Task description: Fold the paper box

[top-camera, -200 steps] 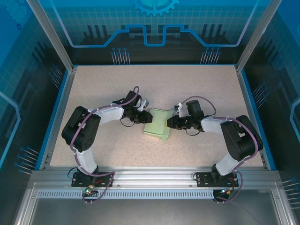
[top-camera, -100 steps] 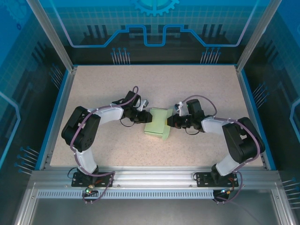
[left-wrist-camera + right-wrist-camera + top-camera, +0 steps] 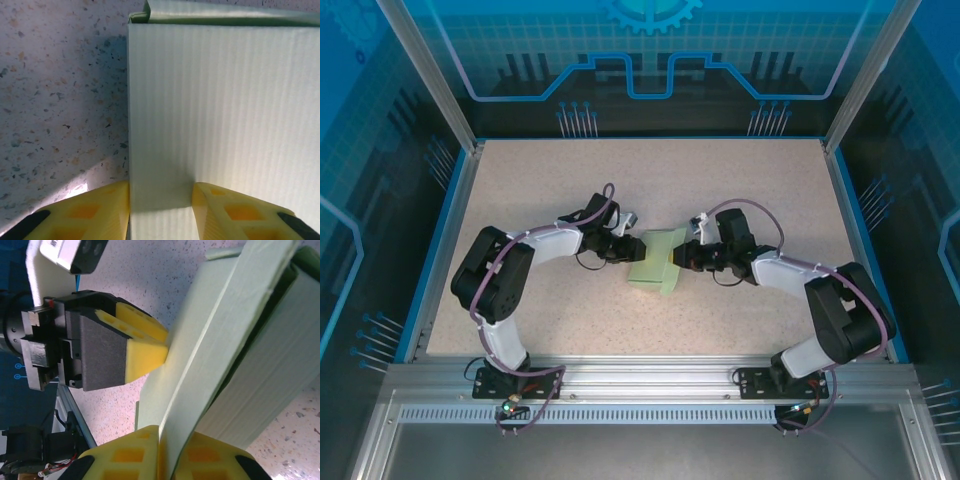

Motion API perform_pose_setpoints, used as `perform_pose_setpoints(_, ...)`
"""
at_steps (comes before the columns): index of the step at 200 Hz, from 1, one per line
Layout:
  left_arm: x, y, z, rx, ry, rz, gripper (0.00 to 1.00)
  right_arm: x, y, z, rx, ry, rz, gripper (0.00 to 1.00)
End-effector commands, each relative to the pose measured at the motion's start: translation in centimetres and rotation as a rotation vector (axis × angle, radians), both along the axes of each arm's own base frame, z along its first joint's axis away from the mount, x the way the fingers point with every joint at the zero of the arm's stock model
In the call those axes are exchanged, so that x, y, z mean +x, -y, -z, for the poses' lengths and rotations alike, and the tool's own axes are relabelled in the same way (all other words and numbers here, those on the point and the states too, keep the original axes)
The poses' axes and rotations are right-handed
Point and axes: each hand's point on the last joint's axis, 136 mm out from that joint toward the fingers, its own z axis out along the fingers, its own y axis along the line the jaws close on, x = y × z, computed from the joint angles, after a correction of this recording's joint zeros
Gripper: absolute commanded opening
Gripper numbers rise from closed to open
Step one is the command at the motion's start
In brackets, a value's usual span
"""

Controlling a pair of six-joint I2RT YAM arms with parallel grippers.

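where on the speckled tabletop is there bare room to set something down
The far strip of the speckled beige tabletop along the back blue rim lies bare, as does the near strip between the arm bases. The middle is crowded: the left gripper is part open at the pale green card box and the right gripper clamps it.

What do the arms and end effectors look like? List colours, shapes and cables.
Both arms are black at the joints with white link shells; a purplish cable loops along each. The left end effector and right end effector have yellow, pocketed fingers on black bodies.
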Motion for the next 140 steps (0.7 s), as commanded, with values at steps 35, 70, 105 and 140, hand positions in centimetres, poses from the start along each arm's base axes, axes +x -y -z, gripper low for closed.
perform_pose_setpoints(35, -1.8, 1.2, 2.3, -0.007, -0.098, 0.041, 0.41, -0.2, -2.0, -2.7, 0.010, 0.058, -0.045, 0.15)
perform_pose_setpoints(70, -1.6, 2.0, 2.4, -0.019, -0.096, 0.052, 0.42, -0.1, -1.6, -1.0, -0.086, -0.004, -0.012, 0.15)
perform_pose_setpoints(105, -1.1, 2.0, 2.2, -0.012, -0.078, 0.039, 0.42, -0.3, -0.4, 1.2, -0.218, -0.061, 0.040, 0.15)
perform_pose_setpoints(140, -0.1, 0.8, 0.9, 0.034, -0.003, -0.014, 0.46, -0.3, -0.1, 2.4, -0.298, -0.084, 0.069, 0.15)
